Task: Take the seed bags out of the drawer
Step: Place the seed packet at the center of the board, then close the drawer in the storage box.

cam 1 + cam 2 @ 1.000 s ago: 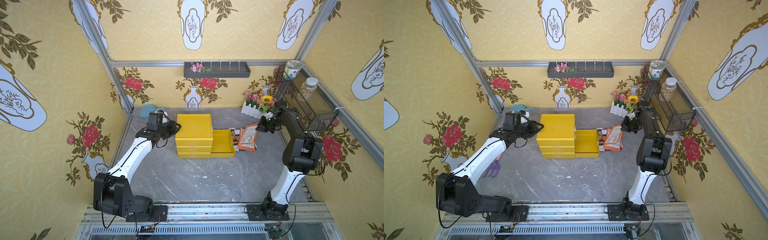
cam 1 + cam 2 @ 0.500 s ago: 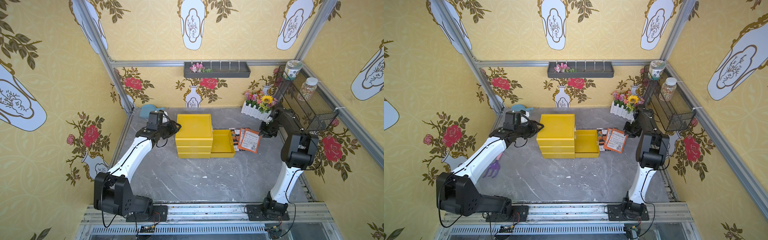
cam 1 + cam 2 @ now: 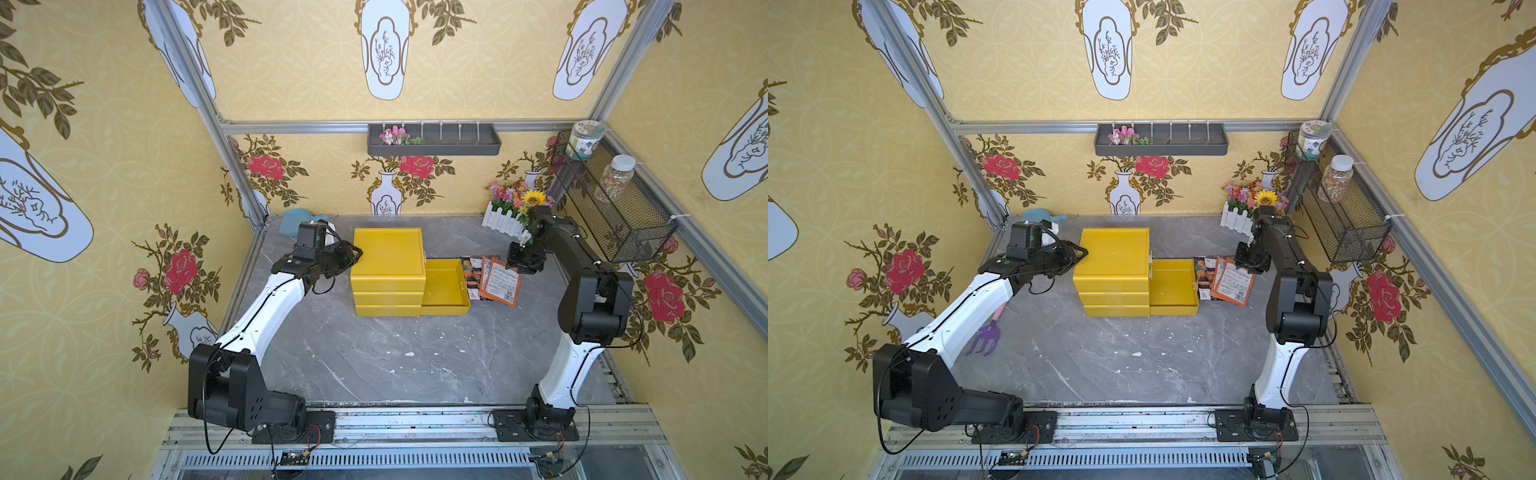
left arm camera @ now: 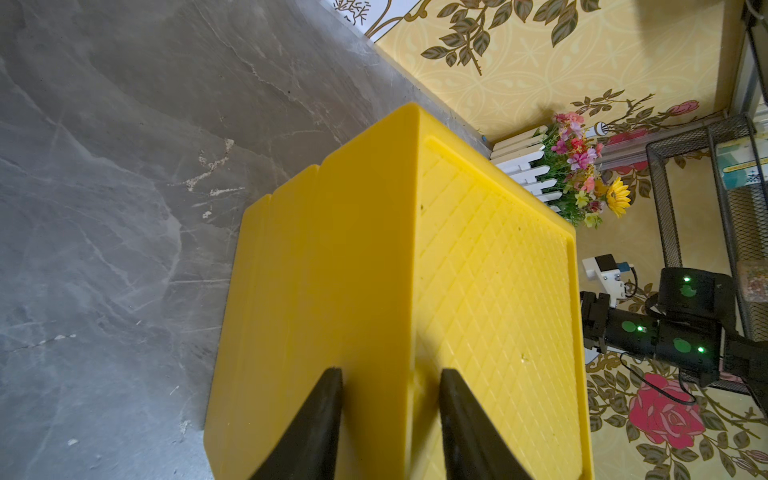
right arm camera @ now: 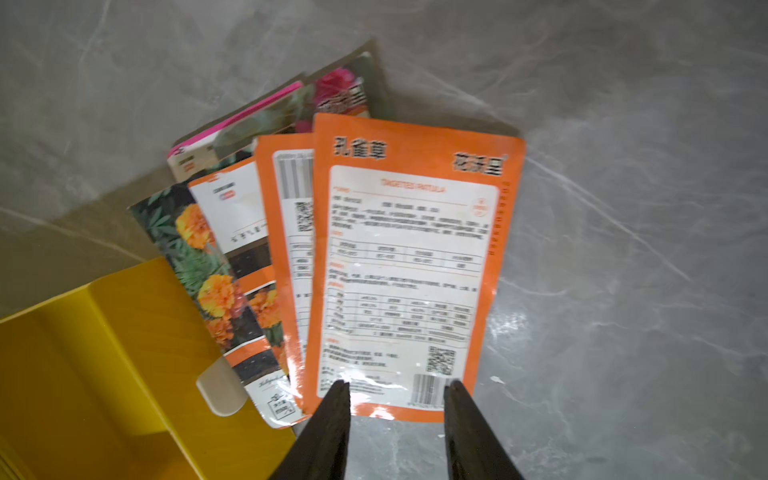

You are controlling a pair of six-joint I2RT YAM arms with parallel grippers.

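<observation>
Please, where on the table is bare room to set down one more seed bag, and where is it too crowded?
Free: the wide grey tabletop in front of the yellow drawer unit, between both arm bases; also the strip behind the open drawer. Crowded: right of that drawer, where the seed bags overlap under the right gripper, beside the picket-fence flowers.

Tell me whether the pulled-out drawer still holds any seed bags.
Empty: the open drawer shows only bare yellow floor, and the seed bags lie fanned on the table beside it.

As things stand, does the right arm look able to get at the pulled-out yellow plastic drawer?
Probably yes. The right claw hangs open over the glossy orange-backed seed bags lying right beside the pulled-out yellow plastic drawer; nothing stands between them, and the drawer looks empty in both top views.
</observation>
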